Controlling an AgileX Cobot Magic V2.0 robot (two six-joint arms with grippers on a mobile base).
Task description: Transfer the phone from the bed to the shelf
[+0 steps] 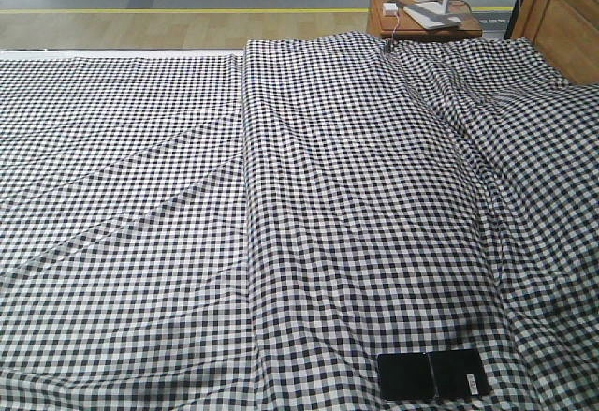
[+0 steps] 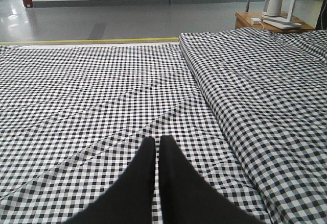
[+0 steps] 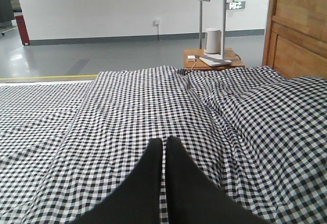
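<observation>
Flat glossy black phone with a centre crease lies unheld on the wrinkled black-and-white gingham bed.
Front view: phone at 5 o'clock, flat on the cloth, white sticker at its right end. The black-fingered left gripper and right gripper hover over the cloth, fingers pressed together, gripping nothing. Small orange-brown wooden side table at 1 o'clock.

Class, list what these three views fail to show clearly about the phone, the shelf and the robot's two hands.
1. Shelf: only partly in view, cut off at the right of the front and right wrist views.
2. Phone: front view only; its sticker's print is too small to read.
3. Left hand and right hand: bases cut by the wrist views' bottom edges; absent from the front view, so their distance from the phone is unknown.
</observation>
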